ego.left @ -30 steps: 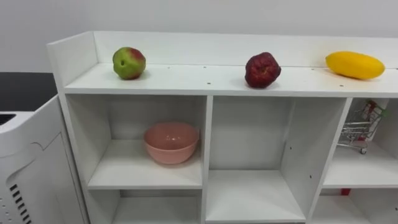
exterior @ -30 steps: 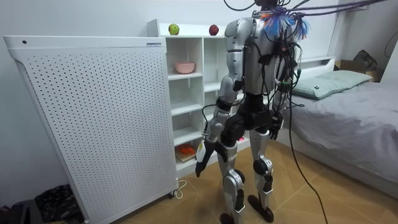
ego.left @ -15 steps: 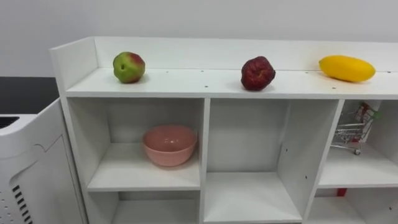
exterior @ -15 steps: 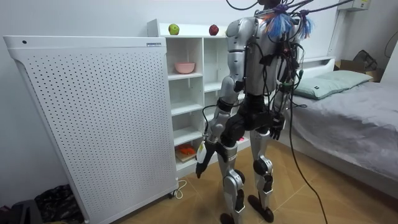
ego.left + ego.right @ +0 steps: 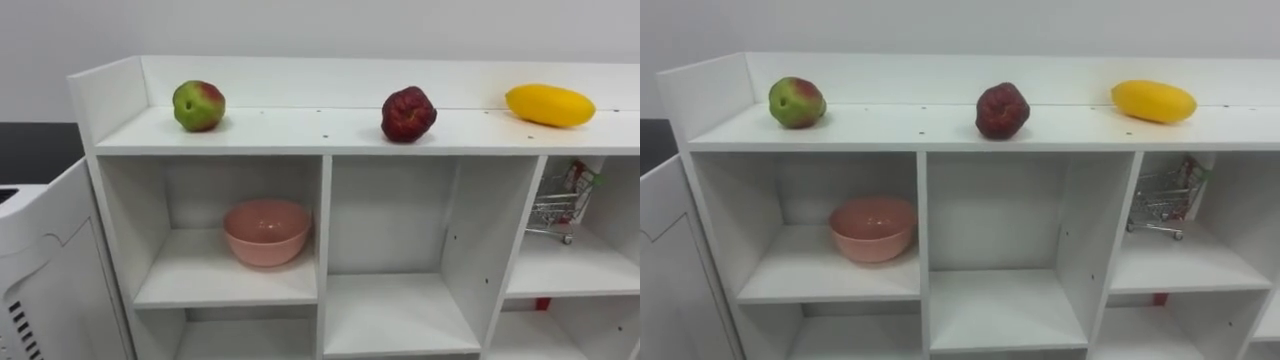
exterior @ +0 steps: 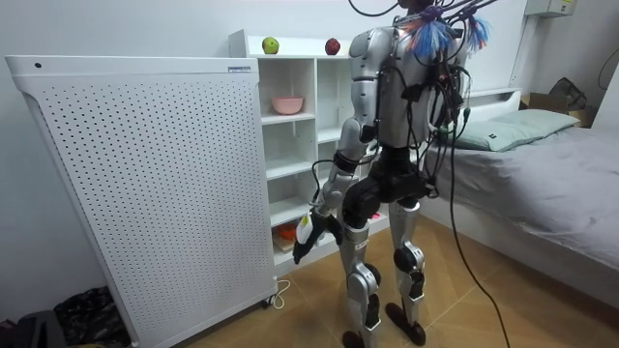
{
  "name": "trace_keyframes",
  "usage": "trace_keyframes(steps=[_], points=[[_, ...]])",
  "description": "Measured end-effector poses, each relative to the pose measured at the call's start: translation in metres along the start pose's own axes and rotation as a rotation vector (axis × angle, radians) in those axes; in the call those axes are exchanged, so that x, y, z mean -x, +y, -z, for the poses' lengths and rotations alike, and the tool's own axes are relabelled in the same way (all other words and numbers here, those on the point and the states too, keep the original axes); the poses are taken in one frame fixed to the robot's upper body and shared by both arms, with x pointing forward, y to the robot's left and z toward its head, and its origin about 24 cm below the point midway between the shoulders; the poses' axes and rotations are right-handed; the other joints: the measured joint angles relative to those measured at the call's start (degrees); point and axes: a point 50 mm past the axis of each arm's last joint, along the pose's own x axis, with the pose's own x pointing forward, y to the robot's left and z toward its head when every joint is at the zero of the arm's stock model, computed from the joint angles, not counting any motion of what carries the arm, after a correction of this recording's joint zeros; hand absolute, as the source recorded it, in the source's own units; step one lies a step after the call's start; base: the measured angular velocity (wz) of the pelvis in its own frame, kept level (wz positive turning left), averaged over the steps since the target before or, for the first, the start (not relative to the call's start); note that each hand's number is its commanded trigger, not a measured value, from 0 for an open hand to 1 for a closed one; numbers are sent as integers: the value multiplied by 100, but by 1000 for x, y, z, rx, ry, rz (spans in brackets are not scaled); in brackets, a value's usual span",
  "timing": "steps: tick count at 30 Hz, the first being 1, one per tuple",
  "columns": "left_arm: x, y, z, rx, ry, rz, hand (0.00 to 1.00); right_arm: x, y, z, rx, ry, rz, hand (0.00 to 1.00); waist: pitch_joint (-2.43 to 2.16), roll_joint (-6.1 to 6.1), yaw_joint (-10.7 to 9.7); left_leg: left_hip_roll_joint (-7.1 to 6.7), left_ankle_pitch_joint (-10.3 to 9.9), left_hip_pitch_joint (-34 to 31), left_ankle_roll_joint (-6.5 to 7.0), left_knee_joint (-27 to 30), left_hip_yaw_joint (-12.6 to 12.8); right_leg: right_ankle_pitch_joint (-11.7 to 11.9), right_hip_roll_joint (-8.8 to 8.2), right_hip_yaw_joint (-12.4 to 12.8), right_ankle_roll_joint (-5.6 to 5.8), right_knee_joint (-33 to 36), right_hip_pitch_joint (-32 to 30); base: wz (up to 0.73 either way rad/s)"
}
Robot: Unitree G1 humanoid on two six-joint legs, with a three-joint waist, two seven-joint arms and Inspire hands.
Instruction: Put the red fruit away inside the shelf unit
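Note:
On top of the white closet (image 5: 320,131) lie three fruits. A green and red apple (image 5: 198,105) is at the left, a dark red fruit (image 5: 407,113) in the middle and a yellow mango (image 5: 549,104) at the right. I stand facing the closet, close to it. My left hand (image 6: 303,238) hangs low beside my thigh, fingers relaxed and pointing down, holding nothing. My right hand (image 6: 424,191) is swinging up and forward, hidden behind my body in the room view.
A pink bowl (image 5: 266,230) sits in the upper left compartment and a small wire shopping cart (image 5: 558,205) in the upper right one. The middle compartment (image 5: 395,310) holds nothing. A tall white perforated panel (image 6: 145,184) stands left of the closet; a bed (image 6: 551,164) lies to my right.
My left arm has swung a little forward toward the closet. The eye view has shifted slightly; the fruits have not moved.

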Motion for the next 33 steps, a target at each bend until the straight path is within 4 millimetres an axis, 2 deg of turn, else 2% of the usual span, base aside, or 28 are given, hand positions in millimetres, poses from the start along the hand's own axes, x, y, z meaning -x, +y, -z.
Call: trace_keyframes(steps=[2,5,7,13,17,20,24,33], points=[[0,0,0,-1,-5,-7,0,1,2,-28,14,-140,17,0,4,-4,-5,0,0,-8,0,-5,-1,0,1,6,0,10,-9,0],[0,1,-3,-2,-25,-21,0,4,4,-51,-1,-241,39,0,2,-4,-19,1,0,-72,0,-4,-4,1,2,13,1,29,-88,-4],[0,0,-5,-35,-47,-13,0,10,5,-74,-30,-348,46,0,33,37,-9,0,0,-56,0,-10,-14,1,-1,21,2,67,-102,-5],[1,-2,-1,-52,-47,-4,0,27,3,-111,-92,-543,66,0,14,86,0,1,0,-75,1,-22,-6,0,6,46,2,71,-142,-1],[2,-4,0,-56,-48,0,0,34,2,-124,-117,-611,69,0,5,76,17,1,0,-135,1,-1,-27,1,6,51,2,83,-199,0],[2,-4,1,-59,-51,1,0,40,0,-135,-123,-668,72,0,-12,57,103,2,1,-173,1,1,-29,1,8,45,2,96,-238,0],[2,-4,0,-57,-64,1,0,47,-2,-156,-140,-775,68,0,-27,28,144,5,1,-187,1,0,-61,3,10,3,0,103,-240,4],[2,-2,-1,-91,-76,4,0,56,0,-177,-168,-881,52,0,-4,-32,151,4,6,-166,7,5,-57,4,4,-18,0,103,-149,1]])
